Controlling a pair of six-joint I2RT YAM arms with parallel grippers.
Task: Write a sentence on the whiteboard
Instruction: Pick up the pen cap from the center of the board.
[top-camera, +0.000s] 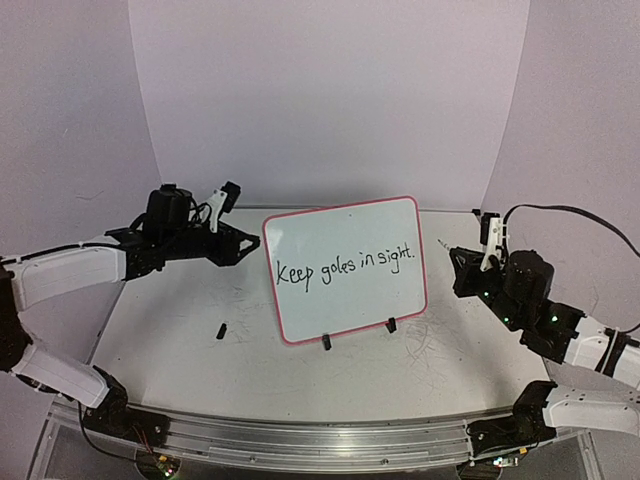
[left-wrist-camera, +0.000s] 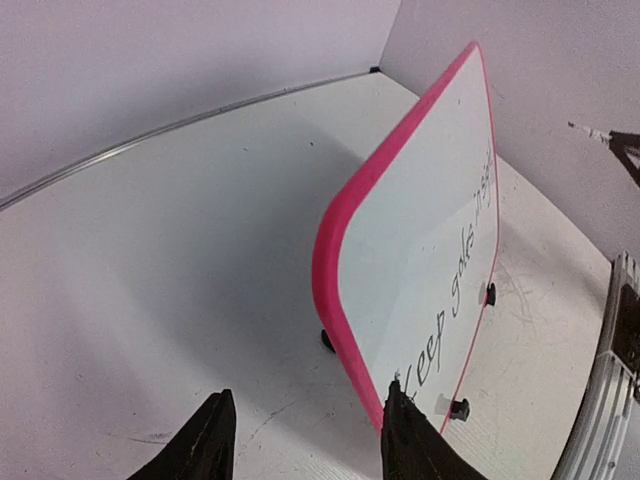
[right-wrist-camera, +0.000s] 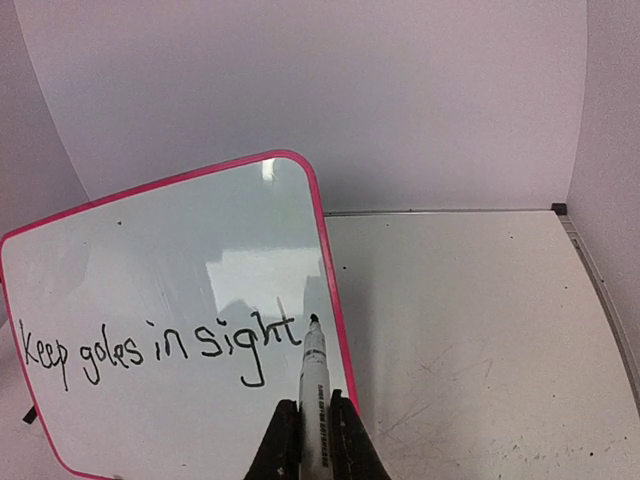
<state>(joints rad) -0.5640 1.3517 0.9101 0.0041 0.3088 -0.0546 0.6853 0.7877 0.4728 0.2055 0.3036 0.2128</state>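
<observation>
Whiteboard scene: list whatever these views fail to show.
1. Left wrist view: the sentence runs steeply foreshortened along the whiteboard, so its far end is unreadable.
2. Right wrist view: the right claw hides the lower barrel of the marker, and the frame cuts off the whiteboard's lower edge.
3. Top view: the black bit on the table is too small to identify.

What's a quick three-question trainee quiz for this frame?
1. True or false: the right hand is shut on the white-barrelled black-tipped marker.
2. Pick one: the pink-bordered rectangular whiteboard is A) lying flat, B) standing on two black clip feet, C) leaning on the back wall.
3. Fill in: the black handwritten sentence reads "Keep goles in ____."

Key: 1 true; 2 B; 3 sight.
</observation>
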